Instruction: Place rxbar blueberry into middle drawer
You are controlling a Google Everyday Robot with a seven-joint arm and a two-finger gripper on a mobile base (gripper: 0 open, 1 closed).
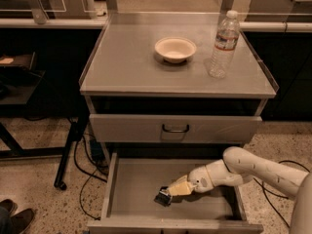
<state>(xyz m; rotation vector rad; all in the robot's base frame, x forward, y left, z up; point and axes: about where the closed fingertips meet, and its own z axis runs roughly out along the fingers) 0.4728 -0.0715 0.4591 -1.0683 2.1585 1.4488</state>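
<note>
One view: gripper [169, 193] reaches from the right into the open drawer [127, 186], pinching the rxbar [162, 197] near the drawer floor; contact with the floor unclear. On the cabinet top [122, 62] stand a bowl [175, 48] and a bottle [223, 45].

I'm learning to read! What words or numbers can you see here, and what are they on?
Label on the water bottle: print too blurred to read.
Wrapper of the snack bar, at the gripper inside the open drawer: too small to read.
The bowl and the closed drawer front: no text.
</note>
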